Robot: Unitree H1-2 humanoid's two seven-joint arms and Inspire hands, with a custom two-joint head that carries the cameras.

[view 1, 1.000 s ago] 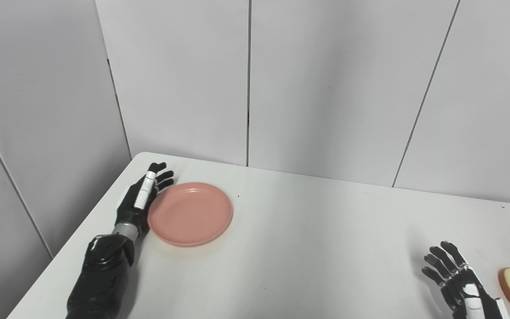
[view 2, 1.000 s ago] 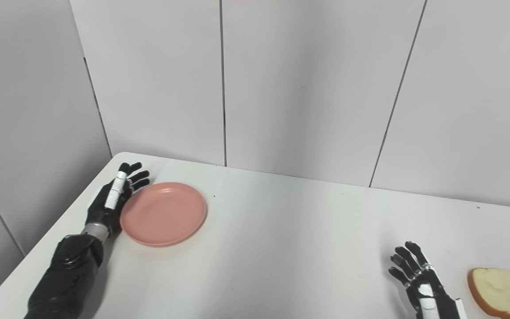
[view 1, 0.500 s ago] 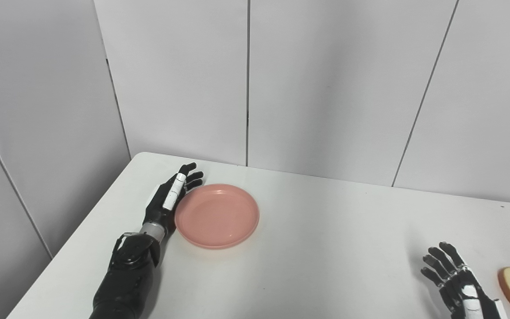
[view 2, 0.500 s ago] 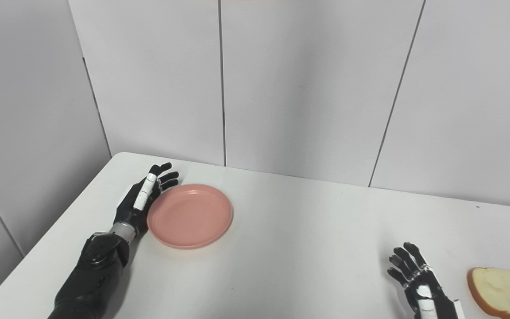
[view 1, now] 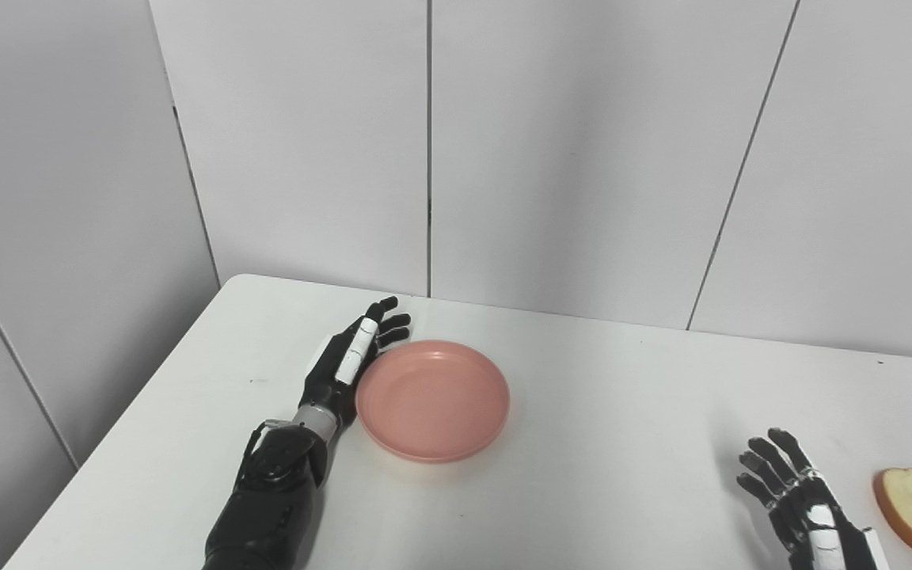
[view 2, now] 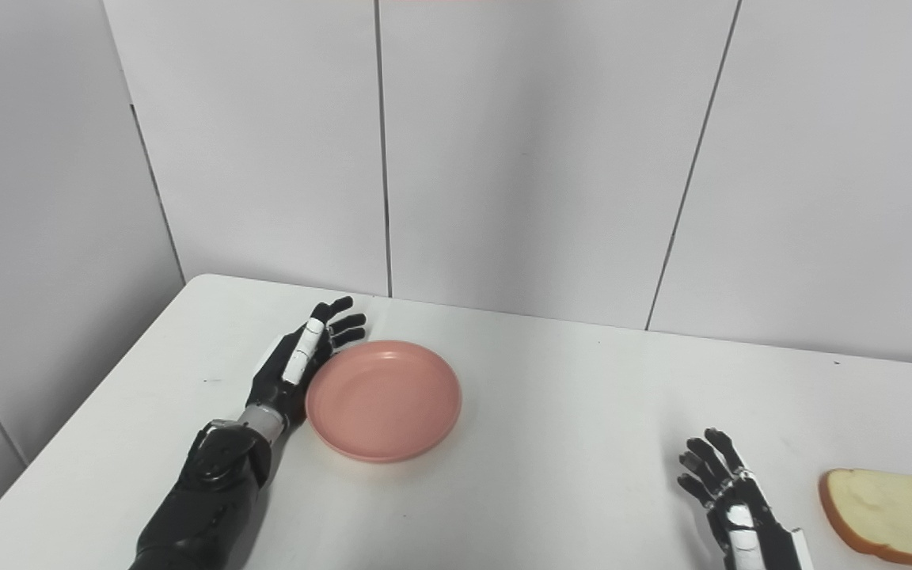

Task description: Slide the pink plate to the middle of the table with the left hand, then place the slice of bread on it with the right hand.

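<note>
Left of frame centre, the left hand [view 1: 345, 368] presses flat, fingers extended, against the pink plate's [view 1: 432, 400] left rim, gripping nothing — the plate looks light, rigid and easily slid. At lower right, the right hand [view 2: 729, 495] waits with fingers spread, empty, beside the bread slice [view 2: 883, 507] — probably soft, best pinched by its crust.

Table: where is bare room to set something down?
The table is bare between the plate and the right hand, and along the back wall. Crowded spots: the left hand against the plate's left rim, and the bread beside the right hand.
</note>
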